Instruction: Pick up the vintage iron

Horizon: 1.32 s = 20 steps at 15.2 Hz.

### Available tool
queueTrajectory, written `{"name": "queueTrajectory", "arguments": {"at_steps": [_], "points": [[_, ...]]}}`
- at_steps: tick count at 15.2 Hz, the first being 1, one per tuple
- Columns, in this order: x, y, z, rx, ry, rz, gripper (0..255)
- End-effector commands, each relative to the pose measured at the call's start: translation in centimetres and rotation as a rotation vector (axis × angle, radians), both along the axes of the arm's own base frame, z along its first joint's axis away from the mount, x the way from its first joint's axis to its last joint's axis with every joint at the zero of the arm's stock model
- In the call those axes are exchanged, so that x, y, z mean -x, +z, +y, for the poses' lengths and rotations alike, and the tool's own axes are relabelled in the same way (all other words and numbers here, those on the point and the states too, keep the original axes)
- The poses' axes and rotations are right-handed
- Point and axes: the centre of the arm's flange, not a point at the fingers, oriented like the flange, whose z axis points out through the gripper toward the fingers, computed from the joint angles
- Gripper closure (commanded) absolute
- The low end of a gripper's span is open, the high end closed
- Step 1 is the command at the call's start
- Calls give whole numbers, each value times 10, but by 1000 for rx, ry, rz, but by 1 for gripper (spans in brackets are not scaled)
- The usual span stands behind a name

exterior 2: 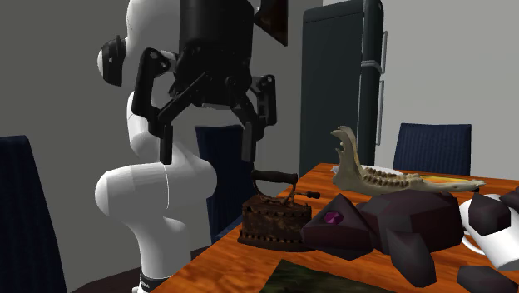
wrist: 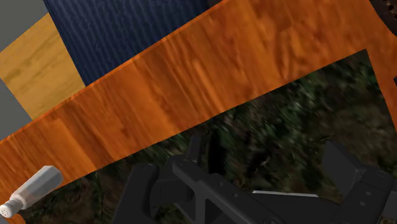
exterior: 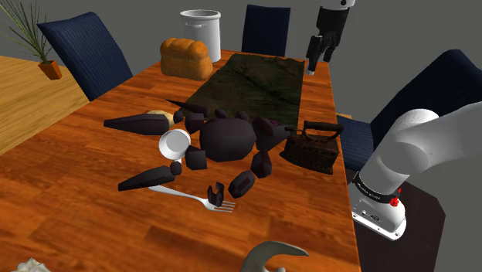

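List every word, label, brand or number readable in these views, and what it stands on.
No text here can be read.
On the arm's dark band: tiny pale marks, too small to read.
The vintage iron, bread loaf and white pot show no lettering.

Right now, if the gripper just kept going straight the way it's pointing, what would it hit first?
Likely the dark mottled mat on the table: the open gripper points down at it, near its edge, not at the iron.
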Motion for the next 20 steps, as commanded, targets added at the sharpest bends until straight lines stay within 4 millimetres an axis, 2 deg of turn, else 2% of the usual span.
{"name": "queueTrajectory", "arguments": {"at_steps": [1,9,18,20], "points": [[0,0,0,0,0,0,0],[34,-27,85,-62,105,27,0],[83,-51,178,-132,223,58,0],[91,-53,191,-142,240,62,0]]}}
